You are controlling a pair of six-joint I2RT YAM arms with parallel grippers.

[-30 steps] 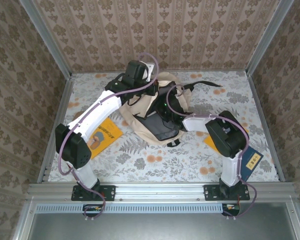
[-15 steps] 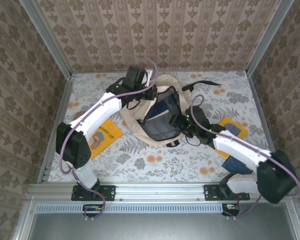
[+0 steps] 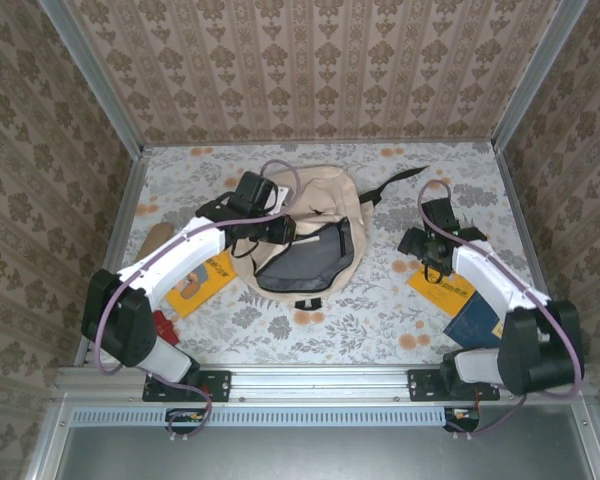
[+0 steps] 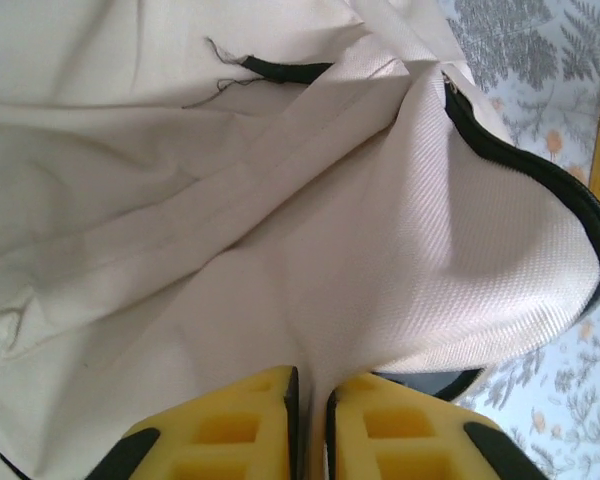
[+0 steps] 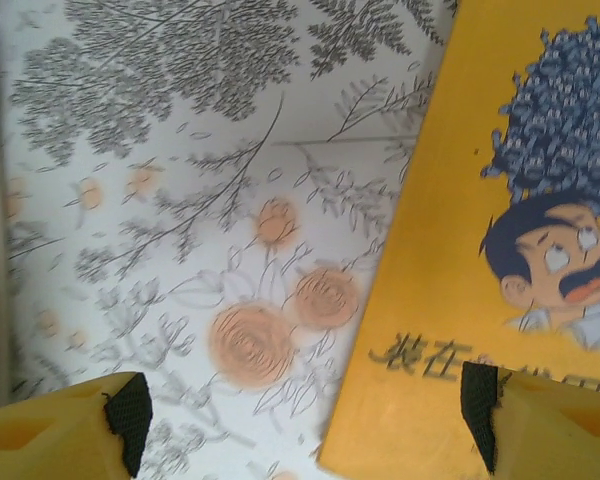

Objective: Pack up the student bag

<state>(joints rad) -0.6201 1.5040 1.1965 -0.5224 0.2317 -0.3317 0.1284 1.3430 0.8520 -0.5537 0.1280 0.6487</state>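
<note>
From above, the student bag [image 3: 315,190] lies open just ahead of the left jaws [image 3: 283,228] while books [image 3: 477,325] lie unpacked on the bench [image 3: 380,305], so most packing looks left to do; the left wrist view shows its cream cloth at the near-touching jaws, and whether they pinch it I cannot tell; the right jaws [image 5: 300,410] stand spread over a yellow book [image 5: 520,200] edge.

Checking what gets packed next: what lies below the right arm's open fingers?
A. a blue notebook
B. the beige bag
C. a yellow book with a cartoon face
C: the right fingers hang spread over the yellow book, its cartoon face showing.
</note>
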